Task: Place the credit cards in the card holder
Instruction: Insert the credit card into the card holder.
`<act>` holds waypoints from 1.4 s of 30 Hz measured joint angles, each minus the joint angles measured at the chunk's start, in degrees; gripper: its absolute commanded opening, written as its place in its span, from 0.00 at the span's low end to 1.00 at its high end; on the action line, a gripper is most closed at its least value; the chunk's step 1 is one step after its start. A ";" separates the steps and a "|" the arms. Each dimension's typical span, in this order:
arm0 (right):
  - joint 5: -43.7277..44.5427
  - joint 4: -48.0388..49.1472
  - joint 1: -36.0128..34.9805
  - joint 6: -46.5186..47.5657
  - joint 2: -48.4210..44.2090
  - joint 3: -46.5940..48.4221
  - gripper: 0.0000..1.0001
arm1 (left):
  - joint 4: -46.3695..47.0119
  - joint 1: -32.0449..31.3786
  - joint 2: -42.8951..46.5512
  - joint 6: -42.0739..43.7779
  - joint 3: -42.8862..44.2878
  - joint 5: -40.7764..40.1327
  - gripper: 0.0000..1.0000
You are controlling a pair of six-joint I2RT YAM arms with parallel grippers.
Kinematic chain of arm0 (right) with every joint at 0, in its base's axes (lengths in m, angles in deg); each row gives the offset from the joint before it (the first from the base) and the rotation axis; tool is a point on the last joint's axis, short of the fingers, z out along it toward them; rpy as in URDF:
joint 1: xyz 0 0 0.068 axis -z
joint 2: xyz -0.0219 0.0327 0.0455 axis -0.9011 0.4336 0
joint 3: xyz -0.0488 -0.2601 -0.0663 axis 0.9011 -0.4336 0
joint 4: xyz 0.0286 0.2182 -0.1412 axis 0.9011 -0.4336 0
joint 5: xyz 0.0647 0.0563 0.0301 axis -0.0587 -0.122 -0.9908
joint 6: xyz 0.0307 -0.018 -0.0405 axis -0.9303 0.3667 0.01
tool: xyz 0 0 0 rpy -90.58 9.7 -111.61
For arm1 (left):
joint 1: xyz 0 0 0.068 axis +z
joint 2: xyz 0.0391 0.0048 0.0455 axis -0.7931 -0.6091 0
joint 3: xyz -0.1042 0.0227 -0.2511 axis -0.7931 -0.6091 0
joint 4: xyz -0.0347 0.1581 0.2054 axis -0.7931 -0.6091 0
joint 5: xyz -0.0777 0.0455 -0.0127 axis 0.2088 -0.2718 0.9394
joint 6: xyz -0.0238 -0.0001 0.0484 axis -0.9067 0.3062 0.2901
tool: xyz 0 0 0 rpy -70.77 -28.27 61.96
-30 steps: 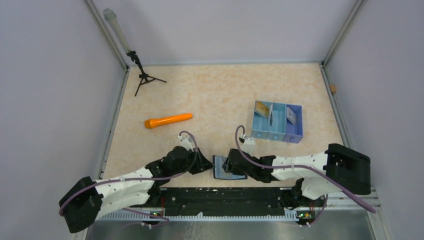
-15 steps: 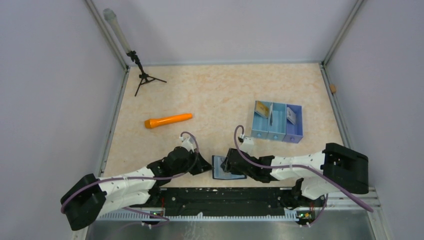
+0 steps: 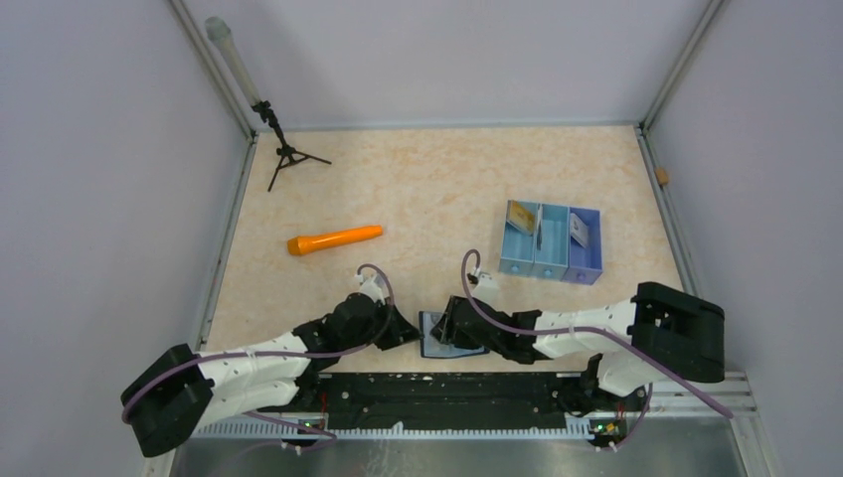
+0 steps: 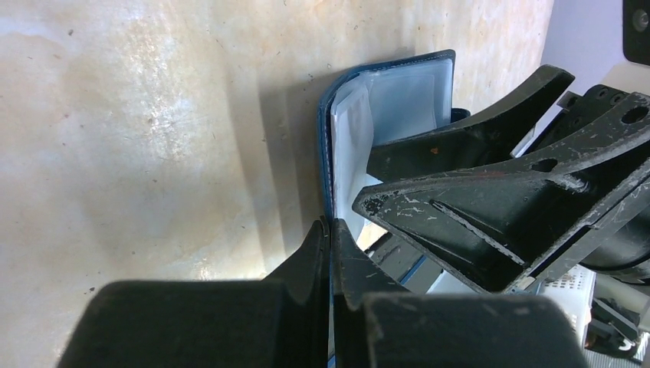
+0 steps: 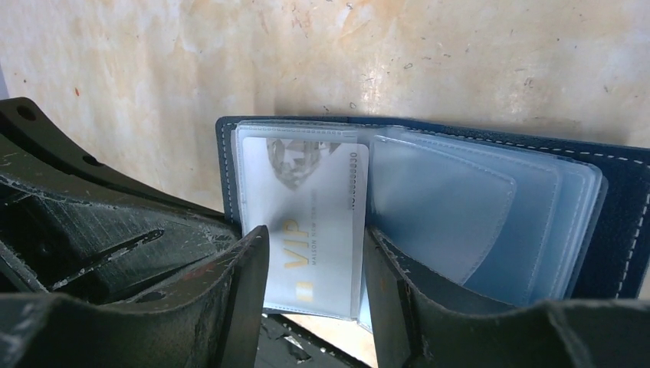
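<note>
Lying open on the worktop (image 3: 437, 189) by its near edge, the card holder (image 3: 431, 334) is sitting between your two grippers, pale sleeves facing up. You are keeping your left gripper (image 4: 329, 226) pressed together right at the holder's left cover edge. Whether the cover is nipped between the fingers I cannot tell. Your right gripper (image 5: 316, 245) is standing apart, its fingers (image 5: 245, 291) hovering either side of a white card (image 5: 314, 199) marked VIP. That card is sitting inside the left clear sleeve. Whether the fingers are touching it is not clear.

Further back on the right, a blue tray (image 3: 550, 266) with three compartments is holding more cards (image 3: 519, 216), each leaning in its own compartment. An orange torch (image 3: 335, 239) is lying to the left, and a small black tripod (image 3: 288, 154) is standing in the far left corner.
</note>
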 measured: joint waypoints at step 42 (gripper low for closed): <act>-0.74 -33.09 45.92 47.69 -2.60 31.91 0.86 | -42.93 27.56 -6.10 35.41 44.48 2.89 0.99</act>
